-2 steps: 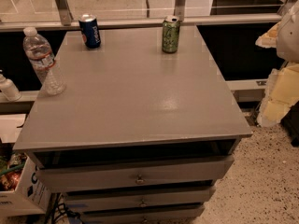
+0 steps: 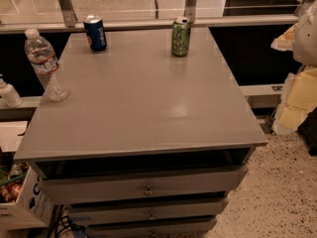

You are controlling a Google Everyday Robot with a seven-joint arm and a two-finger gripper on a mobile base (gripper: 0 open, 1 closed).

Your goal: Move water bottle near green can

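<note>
The biggest container is the grey cabinet (image 2: pixel 143 190), with three drawers stacked in its front. The top drawer stands slightly out, and what shows of its inside is dark. A cardboard box (image 2: pixel 22 209) sits on the floor at the lower left with colourful things in it that I cannot make out.

The water bottle (image 2: pixel 47 66) stands upright near the left edge of the cabinet top (image 2: pixel 148 108), clear, with its white cap on. The green can (image 2: pixel 181 36) stands upright at the back, right of centre, well apart from the bottle. The blue can (image 2: pixel 95 32) stands at the back left, between the two but nearer the bottle. A small white bottle (image 2: pixel 9 93) stands on a ledge just left of the cabinet.

The top is smooth grey with a dull shine, bare across its middle, front and right. Metal posts (image 2: pixel 64 4) rise behind it, and the floor (image 2: pixel 287 192) is speckled.

My gripper (image 2: pixel 299 90) hangs off the right side, beyond the top's right edge and touching nothing. It is open.
</note>
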